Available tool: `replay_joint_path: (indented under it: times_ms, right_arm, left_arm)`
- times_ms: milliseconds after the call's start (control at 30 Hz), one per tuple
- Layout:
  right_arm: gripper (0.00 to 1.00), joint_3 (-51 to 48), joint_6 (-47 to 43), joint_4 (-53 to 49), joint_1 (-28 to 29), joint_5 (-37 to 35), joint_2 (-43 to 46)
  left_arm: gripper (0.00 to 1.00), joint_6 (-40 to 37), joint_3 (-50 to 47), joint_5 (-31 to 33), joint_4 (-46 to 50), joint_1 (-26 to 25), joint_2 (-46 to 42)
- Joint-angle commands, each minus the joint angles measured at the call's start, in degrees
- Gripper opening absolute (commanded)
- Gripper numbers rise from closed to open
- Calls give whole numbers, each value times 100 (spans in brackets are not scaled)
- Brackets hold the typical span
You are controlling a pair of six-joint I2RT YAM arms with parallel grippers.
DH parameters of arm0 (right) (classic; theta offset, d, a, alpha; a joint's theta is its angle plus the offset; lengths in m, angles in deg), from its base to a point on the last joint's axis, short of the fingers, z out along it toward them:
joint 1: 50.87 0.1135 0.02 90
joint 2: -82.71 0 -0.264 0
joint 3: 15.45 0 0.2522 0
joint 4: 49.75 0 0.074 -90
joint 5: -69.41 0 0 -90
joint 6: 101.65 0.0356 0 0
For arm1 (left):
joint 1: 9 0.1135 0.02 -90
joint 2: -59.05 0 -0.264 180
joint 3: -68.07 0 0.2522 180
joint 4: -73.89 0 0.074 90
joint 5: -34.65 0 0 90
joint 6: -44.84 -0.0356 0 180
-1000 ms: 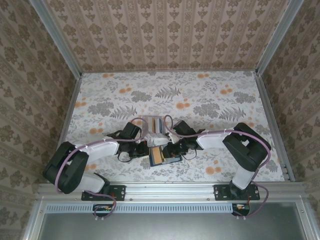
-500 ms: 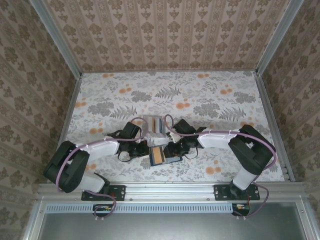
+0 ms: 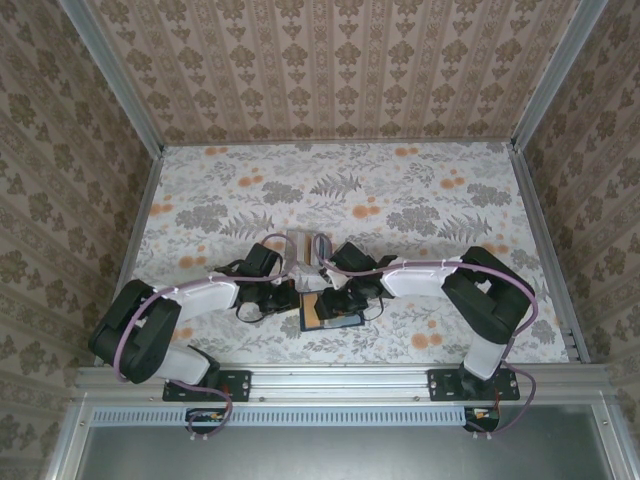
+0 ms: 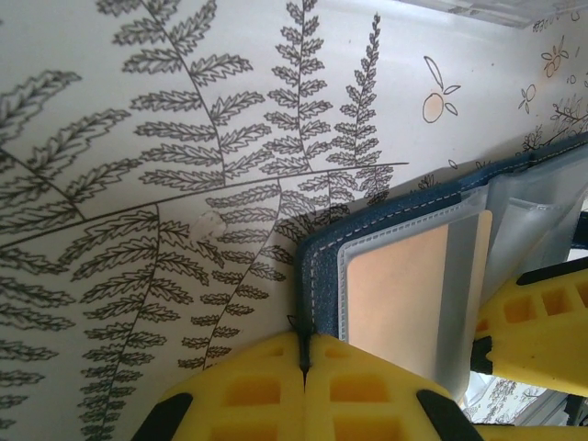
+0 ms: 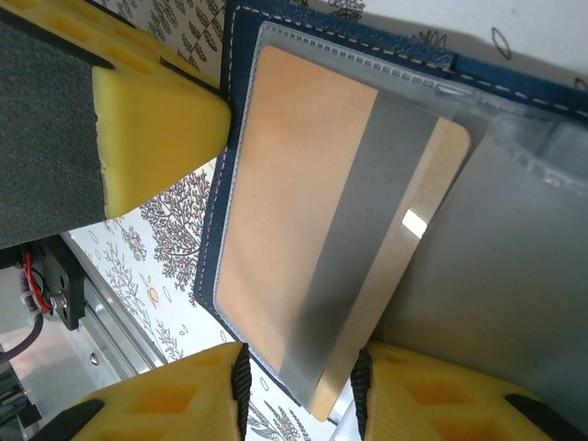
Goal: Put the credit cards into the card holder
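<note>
While the top view places the open card holder (image 3: 338,319) flat on the floral surface (image 3: 430,200), near its front edge, between the 2 arms and just in front of a clear rack (image 3: 303,247), everything there is too small to show how either pincer grips. The wrist views fill that in.

From the left wrist, the left pincer (image 4: 304,347) has its 2 yellow fingers pressed together on the holder's navy stitched edge, at a corner of the cover. The same view shows an orange-tan card (image 4: 400,287) lying under a clear sleeve (image 4: 345,303) of the holder. It also shows 1 yellow finger of the other arm at the right, cut off by the frame.

From the right wrist, the right pincer (image 5: 299,393) stands apart, with its 2 black-padded fingers on either side of the card's near end. Here the card's grey stripe and pale strip are plain, along with a rounded corner and a glint of light on the strip. Whether either pad touches the card I cannot tell, though both fingertips show at the bottom of the picture. A finger of the left pincer appears at upper left, just beside the holder's navy edge.

What the rack holds is too small and blurred to tell in the top view. Part of the holder lies hidden under the right hand.
</note>
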Motion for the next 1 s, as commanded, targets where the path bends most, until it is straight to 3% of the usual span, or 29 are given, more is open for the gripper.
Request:
replay_joint_path:
  times_ms: [0,100,267,567,733,833,967]
  right_arm:
    - [39,117,-152,99,141,-70,36]
    - [42,171,-261,-262,145,-407,147]
    - [60,-156,-44,-895,142,-1814,816]
    - [63,-737,497,-988,96,-2643,2040]
    - [60,-375,157,-955,0,-2130,1512]
    - [52,-128,157,-763,4,-1707,1063]
    - [46,-48,151,-663,2,-1708,796]
  left_arm:
    - [0,92,-56,6,-221,7,97]
    - [0,8,41,63,7,23,65]
    - [7,-38,-1,140,304,217,-319]
    - [16,-170,-32,480,990,664,-1508]
    - [16,-286,0,427,983,715,-1373]
    - [16,-258,-17,391,902,719,-1275]
    - [17,-229,-88,272,711,710,-1101]
